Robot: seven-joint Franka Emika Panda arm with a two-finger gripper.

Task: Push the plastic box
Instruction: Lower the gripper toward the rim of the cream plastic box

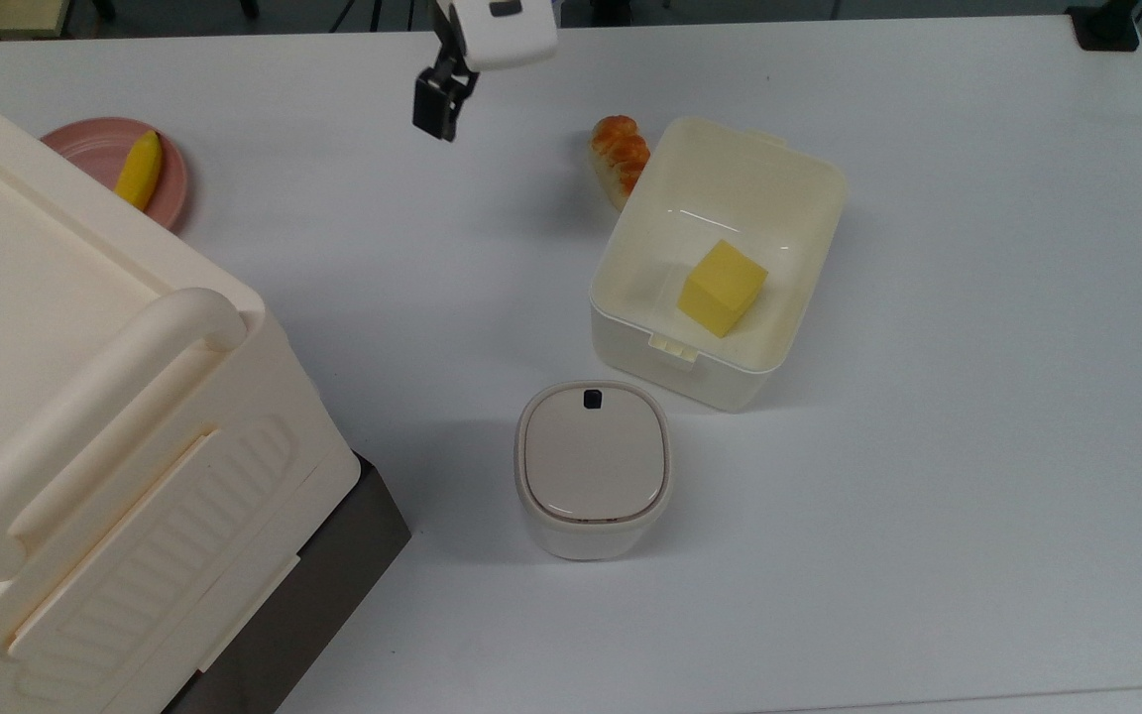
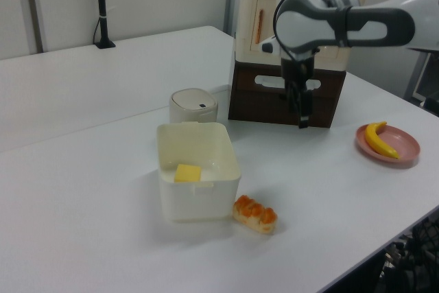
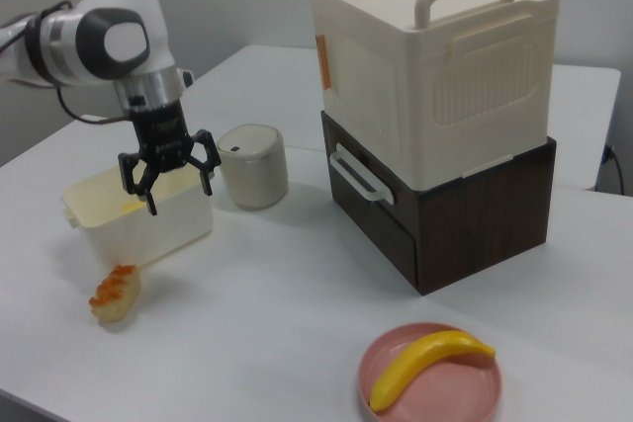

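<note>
Our gripper (image 3: 166, 183) hung above the white table (image 1: 977, 446) with its two fingers spread apart and nothing between them — the right view showed the gap plainly. In the top view we saw the gripper (image 1: 434, 104) near the far edge of the table, well apart from the plastic box (image 1: 720, 260) and off to the top view's left of it. In the left view the gripper (image 2: 302, 116) pointed downward in front of the dark brown cabinet (image 2: 288, 97). We found the plastic box open, resting flat on the table near its middle, with a yellow cube (image 1: 723, 288) inside toward the near end. Its long axis ran diagonally in the top view, from the lower left to the upper right, with a small latch tab on the near short side facing the small lidded bin (image 1: 593, 468) and another tab on the far short side. We saw a piece of bread (image 1: 619, 157) lying just beside the far left corner of the box in the top view; whether they touched we could not tell. The small lidded bin stood just beside the near short side, apart from it. A large cream crate (image 3: 435, 61) sat on top of the dark cabinet — and a pink plate (image 3: 430, 380) with a banana (image 3: 425, 365) lay in front of them in the right view.
</note>
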